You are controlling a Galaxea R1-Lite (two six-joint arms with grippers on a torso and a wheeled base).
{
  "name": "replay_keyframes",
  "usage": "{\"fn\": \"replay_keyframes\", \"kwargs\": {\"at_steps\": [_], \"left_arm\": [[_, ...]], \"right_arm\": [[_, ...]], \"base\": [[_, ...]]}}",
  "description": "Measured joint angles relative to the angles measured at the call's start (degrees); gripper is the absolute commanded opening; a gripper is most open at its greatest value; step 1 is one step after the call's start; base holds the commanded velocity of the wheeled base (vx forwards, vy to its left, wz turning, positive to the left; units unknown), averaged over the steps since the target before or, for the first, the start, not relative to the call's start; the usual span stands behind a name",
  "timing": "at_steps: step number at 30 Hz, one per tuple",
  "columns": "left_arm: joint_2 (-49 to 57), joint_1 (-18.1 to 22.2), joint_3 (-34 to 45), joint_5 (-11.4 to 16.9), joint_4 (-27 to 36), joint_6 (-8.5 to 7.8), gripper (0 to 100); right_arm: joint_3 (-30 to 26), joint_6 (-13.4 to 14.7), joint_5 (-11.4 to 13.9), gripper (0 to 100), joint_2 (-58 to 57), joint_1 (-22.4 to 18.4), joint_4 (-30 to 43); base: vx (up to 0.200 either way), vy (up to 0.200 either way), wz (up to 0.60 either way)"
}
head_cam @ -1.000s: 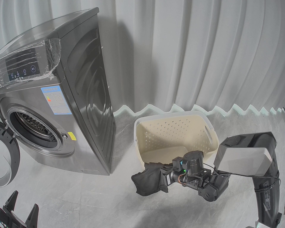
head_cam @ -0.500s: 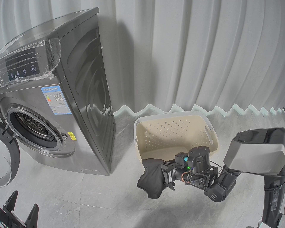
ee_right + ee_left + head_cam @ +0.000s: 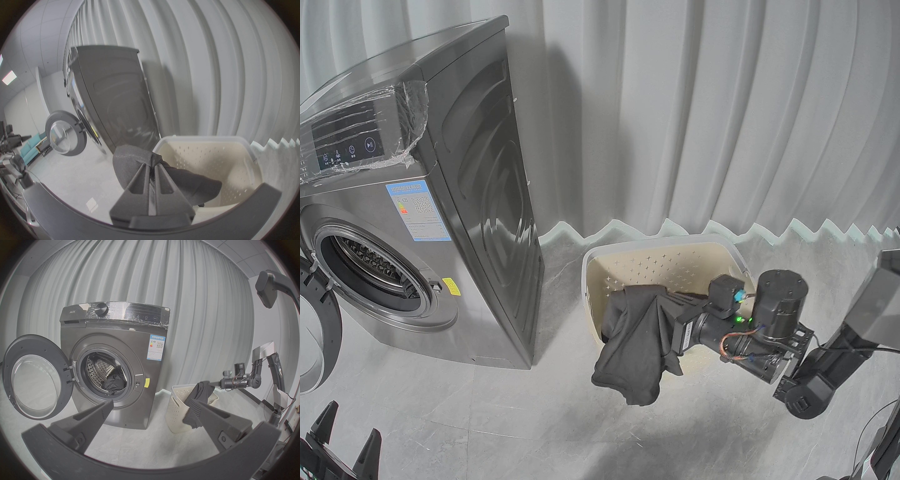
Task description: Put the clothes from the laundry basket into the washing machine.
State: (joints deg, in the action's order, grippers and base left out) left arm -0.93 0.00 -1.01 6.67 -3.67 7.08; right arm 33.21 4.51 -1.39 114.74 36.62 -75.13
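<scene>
Pinching dark garment (image 3: 634,350) in right gripper (image 3: 152,170), fingers (image 3: 139,184) pressed tight together, cloth draped over the tips and hanging below them. Wrist roughly level, forearm sloping up and away behind it. Holding left gripper (image 3: 150,403) low, pointing forward and slightly down, fingers (image 3: 90,416) spread wide apart.

Head: high, looking forward and down on washing machine (image 3: 475,187) and laundry basket (image 3: 669,265) | left wrist: low, far back, facing machine front | right wrist: close by basket, facing machine side | shared: machine, basket
</scene>
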Motion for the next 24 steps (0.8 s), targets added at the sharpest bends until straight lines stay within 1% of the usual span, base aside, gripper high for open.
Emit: {"fn": "replay_keyframes", "kwargs": {"at_steps": [11, 17, 19, 21, 24], "left_arm": [[0.0, 0.0, 0.0, 0.06, -0.05, -0.05, 100], [0.0, 0.0, 0.0, 0.06, -0.02, 0.05, 100], [0.0, 0.0, 0.0, 0.04, -0.05, 0.44, 100], [0.0, 0.0, 0.0, 0.06, -0.12, 1.32, 100], [0.0, 0.0, 0.0, 0.04, -0.24, 1.43, 100]], "right_arm": [[-2.54, 0.55, -1.43, 0, -15.52, -0.74, -0.44], [-2.84, -0.05, -1.67, 0, -22.74, -2.28, 1.78], [-2.84, -0.22, -1.72, 0, -24.25, -2.97, 2.27], [-2.84, -0.95, -1.72, 0, -25.32, -3.91, 2.27], [-3.11, -1.5, -1.78, 0, -26.32, -4.66, 2.33]], "base": [[0.0, 0.0, 0.0], [0.0, 0.0, 0.0], [0.0, 0.0, 0.0], [0.0, 0.0, 0.0], [-0.2, 0.0, 0.0]]}}
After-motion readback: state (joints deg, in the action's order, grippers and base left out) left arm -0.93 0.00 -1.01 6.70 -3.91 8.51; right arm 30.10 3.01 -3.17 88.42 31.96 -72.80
